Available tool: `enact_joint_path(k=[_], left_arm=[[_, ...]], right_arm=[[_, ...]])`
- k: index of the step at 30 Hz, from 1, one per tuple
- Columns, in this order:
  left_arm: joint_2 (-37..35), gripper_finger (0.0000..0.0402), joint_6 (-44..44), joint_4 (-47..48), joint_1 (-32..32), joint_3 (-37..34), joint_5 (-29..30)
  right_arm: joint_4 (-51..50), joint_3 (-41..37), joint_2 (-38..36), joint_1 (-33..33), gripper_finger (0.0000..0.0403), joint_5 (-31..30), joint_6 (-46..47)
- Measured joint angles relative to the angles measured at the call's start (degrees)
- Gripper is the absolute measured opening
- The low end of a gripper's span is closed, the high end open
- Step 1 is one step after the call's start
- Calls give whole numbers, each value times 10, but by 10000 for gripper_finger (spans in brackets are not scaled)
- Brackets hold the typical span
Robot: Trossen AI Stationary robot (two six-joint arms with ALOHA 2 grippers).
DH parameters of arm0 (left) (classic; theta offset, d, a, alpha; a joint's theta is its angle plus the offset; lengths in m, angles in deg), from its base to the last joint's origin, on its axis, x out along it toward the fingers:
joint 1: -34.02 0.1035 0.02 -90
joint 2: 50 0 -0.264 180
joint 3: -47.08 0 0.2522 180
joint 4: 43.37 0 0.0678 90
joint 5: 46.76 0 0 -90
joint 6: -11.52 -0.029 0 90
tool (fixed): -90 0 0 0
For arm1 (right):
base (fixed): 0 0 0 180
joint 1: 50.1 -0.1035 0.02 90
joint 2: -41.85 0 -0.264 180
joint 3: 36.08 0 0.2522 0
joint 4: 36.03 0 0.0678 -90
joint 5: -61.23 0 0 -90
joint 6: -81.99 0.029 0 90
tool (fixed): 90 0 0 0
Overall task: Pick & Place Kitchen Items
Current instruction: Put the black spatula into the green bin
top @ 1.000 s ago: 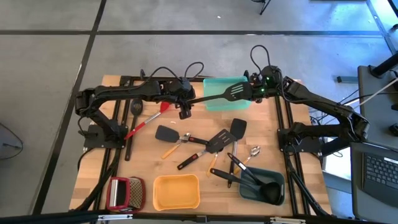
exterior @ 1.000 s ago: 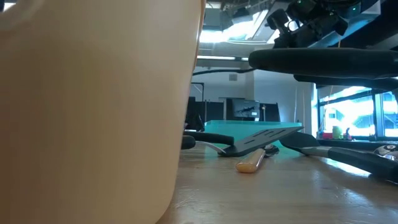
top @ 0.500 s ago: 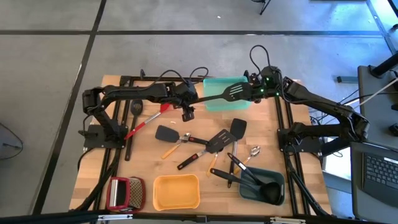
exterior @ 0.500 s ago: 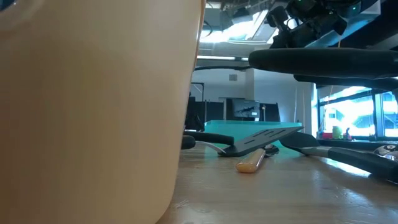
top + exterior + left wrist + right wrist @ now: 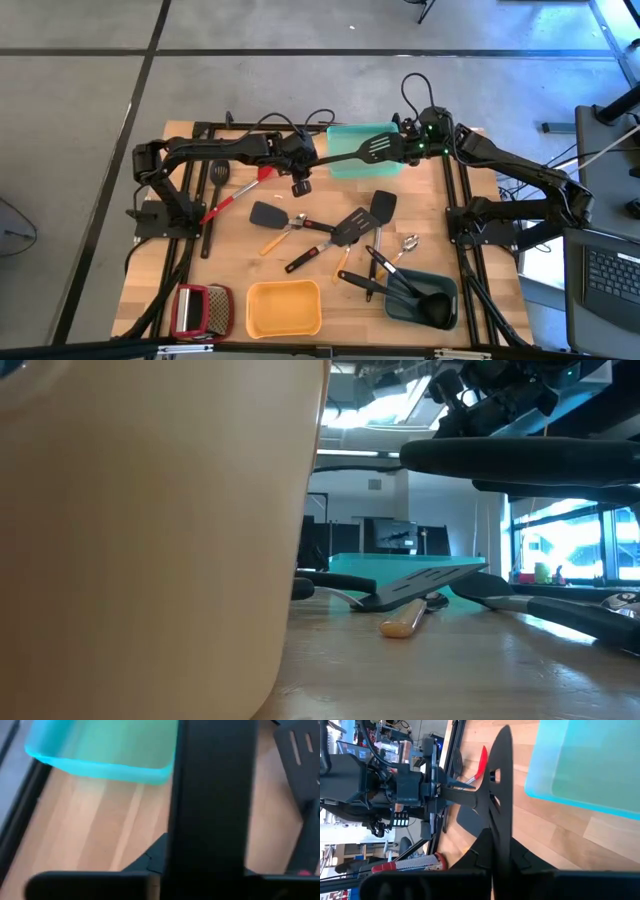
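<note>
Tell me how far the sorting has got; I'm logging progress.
Done: a few black utensils lie in the grey-blue tray. In hand: a slotted turner held over the teal tray, the right end effector at its head, the left end effector at its handle. Left: the red spoon and spatulas on the table; the yellow tray is empty.

Even, bright overhead light covers the worktop (image 5: pixel 300 265) with soft, faint shadows. In the low view, windows (image 5: pixel 570 545) at the right glare white, and a large blurred tan shape (image 5: pixel 150 540) fills the left half. The left wrist view is smeared and out of focus.
</note>
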Motion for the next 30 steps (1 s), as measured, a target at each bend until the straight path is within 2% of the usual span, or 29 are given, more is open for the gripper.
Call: enact_joint_path(k=[2,13,21,24,27,30], left_arm=[[0,28,-9,9,-1,0,-15],[-4,28,7,30,-1,0,-41],[-39,28,12,72,6,2,-63],[-55,28,29,124,9,-2,-49],[-61,18,36,129,14,0,-35],[-63,18,29,169,19,-1,-63]], right_arm=[[6,0,0,0,12,1,0],[6,0,0,0,15,3,-13],[13,0,1,0,20,36,-26],[-7,0,-1,1,35,35,-19],[-12,-1,0,3,59,30,-5],[-21,-1,0,5,91,36,3]])
